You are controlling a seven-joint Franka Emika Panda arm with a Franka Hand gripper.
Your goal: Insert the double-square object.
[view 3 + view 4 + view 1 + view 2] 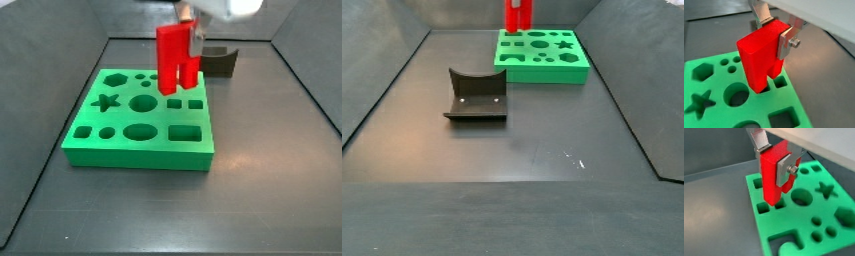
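Observation:
The double-square object (757, 60) is a bright red piece of two joined square bars, held upright in my gripper (774, 32), which is shut on its upper part. It also shows in a wrist view (771, 180) and in both side views (174, 60) (516, 15). The gripper (774, 159) (187, 25) holds it over the green block (717, 85) (777, 223) (140, 152) (543, 74). The bars' lower ends hang close over two small square holes (765, 208) in the block. I cannot tell whether they touch the holes.
The green block has several other holes: a star (108, 101), a hexagon (116, 78), circles and a larger square (186, 130). A dark grey curved block (476, 97) (218, 62) lies on the floor apart from the green block. Dark walls enclose the floor.

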